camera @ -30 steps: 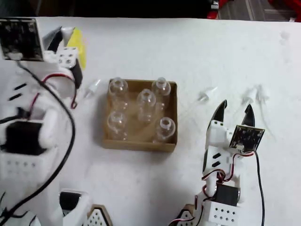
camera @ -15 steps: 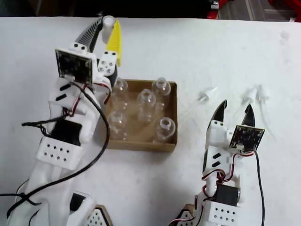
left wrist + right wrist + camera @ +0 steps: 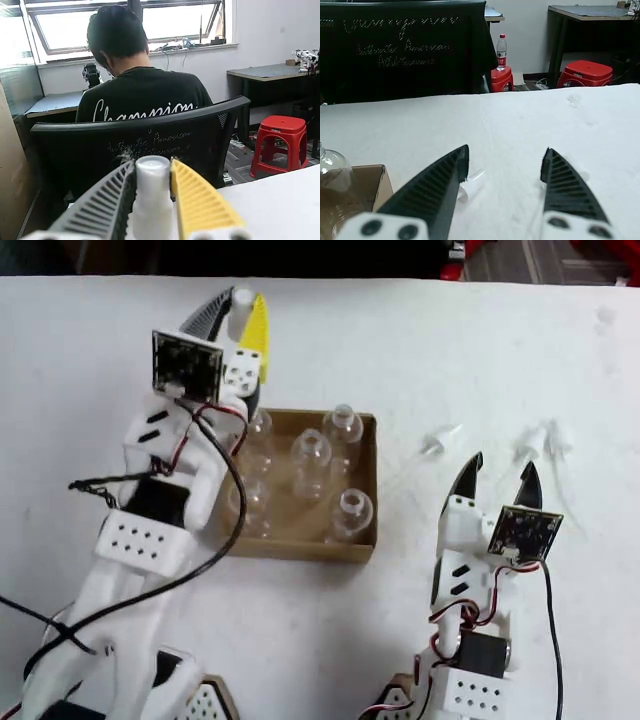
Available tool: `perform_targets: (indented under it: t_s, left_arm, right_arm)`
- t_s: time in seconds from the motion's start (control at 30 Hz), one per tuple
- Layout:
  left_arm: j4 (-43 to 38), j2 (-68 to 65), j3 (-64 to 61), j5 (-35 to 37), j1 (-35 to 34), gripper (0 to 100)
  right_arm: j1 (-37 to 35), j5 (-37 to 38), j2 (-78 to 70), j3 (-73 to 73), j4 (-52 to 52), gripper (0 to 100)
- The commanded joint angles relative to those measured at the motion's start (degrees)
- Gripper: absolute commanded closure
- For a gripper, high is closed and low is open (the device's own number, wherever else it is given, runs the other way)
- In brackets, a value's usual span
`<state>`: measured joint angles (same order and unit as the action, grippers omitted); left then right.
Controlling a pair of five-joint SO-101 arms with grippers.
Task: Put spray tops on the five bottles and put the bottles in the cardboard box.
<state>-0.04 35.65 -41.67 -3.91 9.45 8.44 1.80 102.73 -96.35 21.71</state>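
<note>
White spray top (image 3: 152, 186), base hidden by left gripper (image 3: 153, 169).

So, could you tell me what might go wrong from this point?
The left gripper holds a spray top by its sides; it may slip or tilt when pressed on. The bottles stand close together in the cardboard box, so the gripper could knock a neighbour. Nothing steadies them: the right gripper sits open, apart from the box.

Ofc: desks (image 3: 265, 72), mesh chair (image 3: 75, 155), windows (image 3: 65, 27).
</note>
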Motion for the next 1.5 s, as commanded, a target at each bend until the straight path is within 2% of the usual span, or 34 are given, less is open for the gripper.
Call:
perform_targets:
  t_s: [0.0, 0.3, 0.57, 0.67, 0.9, 1.47]
  left_arm:
    - [-1.8, 2.9, -1.4, -0.4, 0.9, 98]
    - [-2.1, 2.9, -6.1, 0.1, 0.9, 98]
    - [-16.2, 2.9, -16.7, 0.2, 0.9, 98]
    - [-19.2, 2.9, -19.2, 0.3, 0.9, 98]
    - [-17.8, 2.9, -19.5, 10.6, 0.4, 98]
    - [-17.2, -3.8, -19.6, 10.6, -1.3, 98]
  right_arm:
    - [-0.6, 0.3, 0.1, -0.4, -1.2, 78.7]
    - [-0.6, 0.3, 0.1, -0.4, -1.2, 78.7]
    - [-0.6, 0.3, 0.2, -0.4, -1.0, 78.7]
    - [-0.6, 0.3, 0.2, -0.4, -1.0, 78.7]
    - [-0.6, 0.3, 0.2, -0.4, -1.0, 78.7]
    - [-0.5, 0.3, 0.2, -0.4, -1.0, 78.7]
